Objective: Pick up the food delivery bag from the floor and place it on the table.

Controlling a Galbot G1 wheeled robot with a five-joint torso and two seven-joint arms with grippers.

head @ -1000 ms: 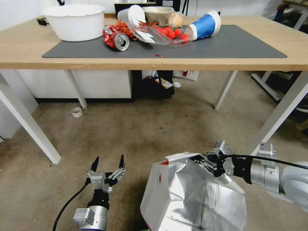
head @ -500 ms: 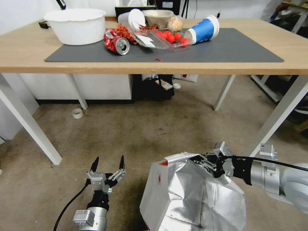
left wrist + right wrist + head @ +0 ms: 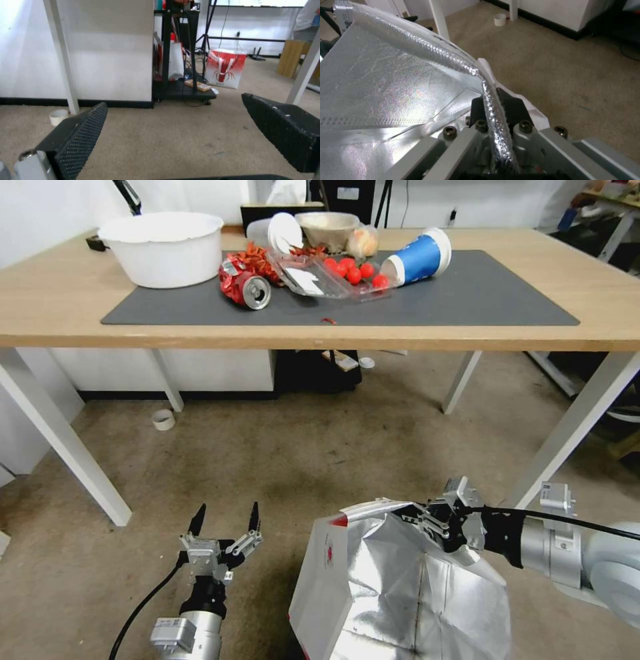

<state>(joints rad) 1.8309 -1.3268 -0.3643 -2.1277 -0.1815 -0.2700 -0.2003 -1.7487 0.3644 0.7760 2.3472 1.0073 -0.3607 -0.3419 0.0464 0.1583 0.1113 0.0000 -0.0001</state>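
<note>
Left end effector [image 3: 225, 520] sits low over the floor [image 3: 320, 447], fingers spread wide apart with nothing between them. In the left wrist view the two black ribbed fingers [image 3: 80, 135] frame bare carpet, and way out ahead of them there's a white leg [image 3: 63, 57], a little roll of white tape [image 3: 58, 116] by the wall, a black stand [image 3: 180, 50], and a red and white paper bag [image 3: 225, 68] past that.

Just to the right of the left end effector is the bag [image 3: 393, 593], white side with a small red logo facing that end effector, silver foil lining wide open on top. Can't tell whether its bottom is on the floor or not, that part runs out of the shot.

Right end effector [image 3: 427, 520] is clamped on the bag's top rim at the far edge, arm coming in from the right. The right wrist view shows it well: the rolled foil rim [image 3: 493, 110] runs straight down between the closed fingers, foil [image 3: 386, 87] on one side, carpet on the other.

Up ahead of both end effectors is the surface [image 3: 47, 307] with its grey mat [image 3: 480, 293]. On it, left to right: a white tub [image 3: 162, 248], a crushed red can [image 3: 244, 287], a clear tray with red tomatoes [image 3: 353, 272], and a tipped-over blue cup [image 3: 419, 257].
</note>
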